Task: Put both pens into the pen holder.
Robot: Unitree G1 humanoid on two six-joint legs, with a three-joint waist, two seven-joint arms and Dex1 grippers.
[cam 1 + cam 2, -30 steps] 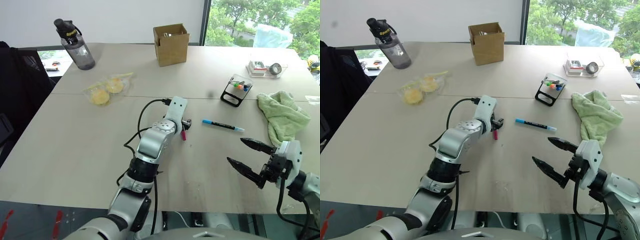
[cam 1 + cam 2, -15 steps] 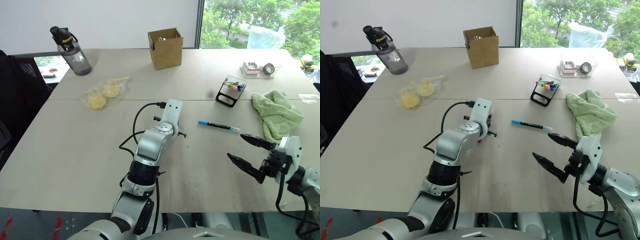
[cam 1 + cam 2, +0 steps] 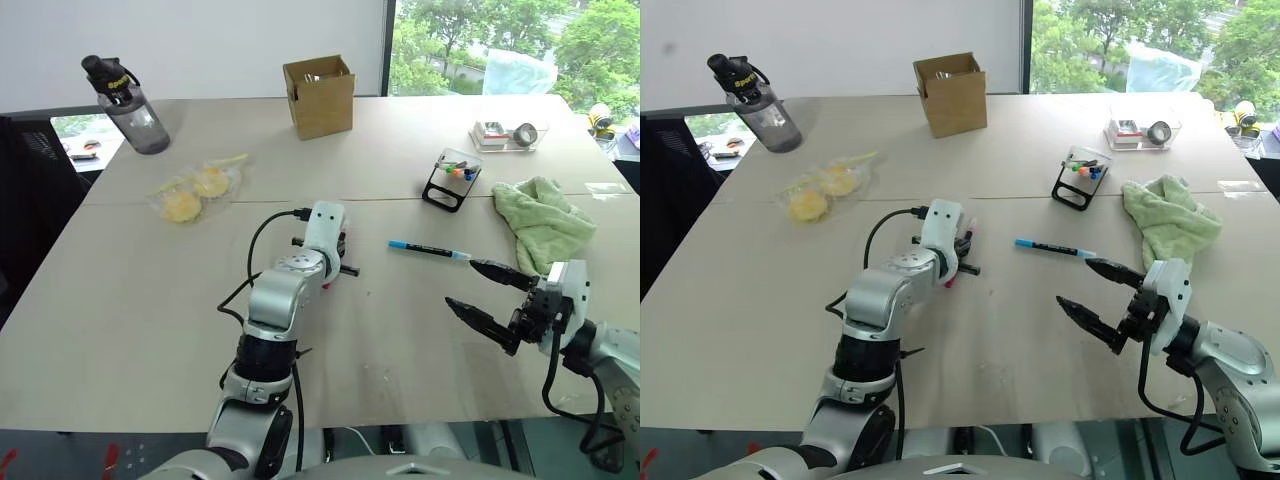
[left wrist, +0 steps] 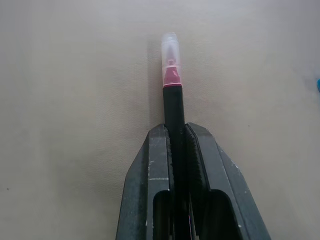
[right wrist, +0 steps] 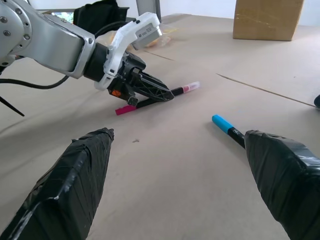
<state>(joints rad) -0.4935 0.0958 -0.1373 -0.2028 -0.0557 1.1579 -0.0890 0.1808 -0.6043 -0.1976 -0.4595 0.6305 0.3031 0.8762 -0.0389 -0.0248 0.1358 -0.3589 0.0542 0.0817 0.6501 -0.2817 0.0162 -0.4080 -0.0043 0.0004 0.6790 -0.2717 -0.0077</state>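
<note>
My left gripper (image 4: 176,131) is shut on the black barrel of the pink pen (image 4: 171,95), low over the middle of the table. The pen's pink tip under a clear cap sticks out past the fingertips. The blue pen (image 3: 428,250) lies flat on the table to the right of it. My right gripper (image 3: 460,283) is open and empty, just in front of the blue pen's right end. The pen holder (image 3: 452,180), a small black slanted stand with coloured marker tips, stands further back, beyond the blue pen.
A brown cardboard box (image 3: 320,95) stands at the back centre and a dark water bottle (image 3: 125,90) at the back left. A plastic bag with yellow items (image 3: 195,190) lies at the left. A green cloth (image 3: 540,215) and a clear tray (image 3: 505,133) are at the right.
My left gripper has closed on the pink pen, which lay beside its fingers before. The head camera has shifted. The right gripper is still open.
</note>
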